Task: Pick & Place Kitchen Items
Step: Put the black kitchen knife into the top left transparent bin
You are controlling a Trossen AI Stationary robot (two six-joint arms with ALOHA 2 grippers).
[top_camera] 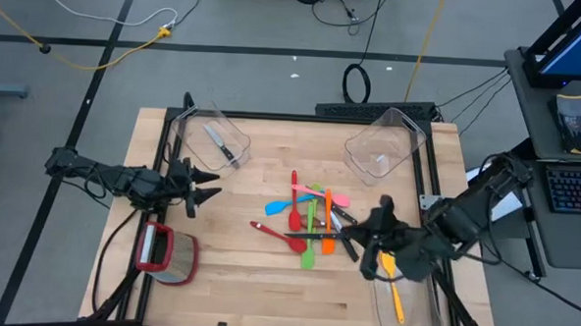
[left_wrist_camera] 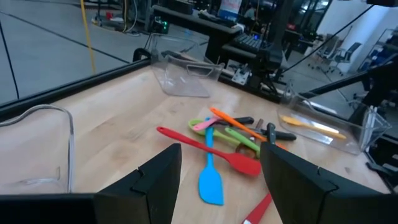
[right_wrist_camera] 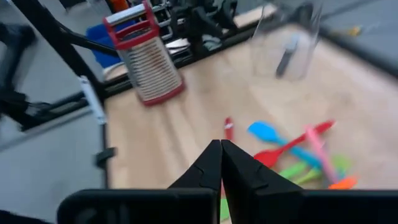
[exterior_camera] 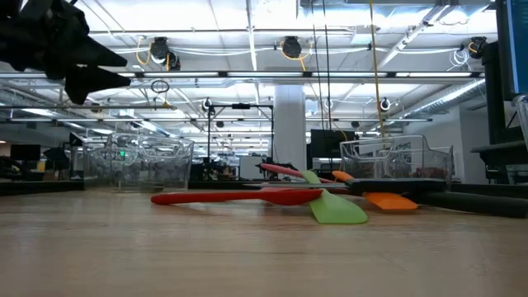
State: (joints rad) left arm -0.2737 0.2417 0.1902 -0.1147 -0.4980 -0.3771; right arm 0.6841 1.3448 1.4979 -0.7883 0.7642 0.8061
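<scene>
Right gripper [top_camera: 373,247] closed and empty beside pile of slim coloured silicone utensils [top_camera: 309,219] mid-table, left gripper [top_camera: 203,187] open; black-handled knife [top_camera: 219,146] and yellow spatula [top_camera: 395,291] binned, most unsorted.

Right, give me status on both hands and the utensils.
Left hand open, hovering left of the utensil pile. Right hand shut, empty, at the pile's right edge. One knife binned, yellow utensil binned. Nothing blocking.

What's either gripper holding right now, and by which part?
Nothing. Left gripper is open and empty above the table; right gripper is shut on nothing beside the utensil pile.
</scene>
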